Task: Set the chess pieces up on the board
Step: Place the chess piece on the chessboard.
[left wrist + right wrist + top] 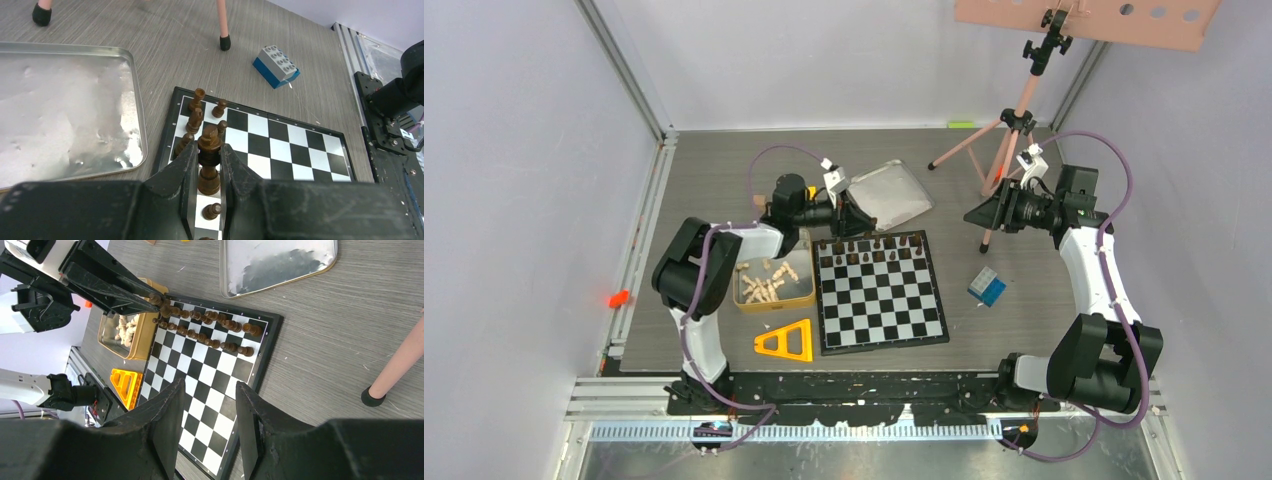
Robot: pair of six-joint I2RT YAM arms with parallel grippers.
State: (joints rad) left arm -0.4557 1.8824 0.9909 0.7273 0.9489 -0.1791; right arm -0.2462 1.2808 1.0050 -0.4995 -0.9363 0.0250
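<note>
Dark brown wood shows between the fingers in my left wrist view: the left gripper (209, 152) is clamped on a tall dark chess piece (209, 140) over the board (295, 150), a grip the overhead view is too small to show. I can't tell whether its base touches. My right wrist view shows the dark chessmen (205, 322) in two rows along the board's far edge, with the right gripper (210, 387) spread and empty. The pale pieces (767, 280) lie in the gold tin (774, 304) just left of the board, outside the left wrist view.
</note>
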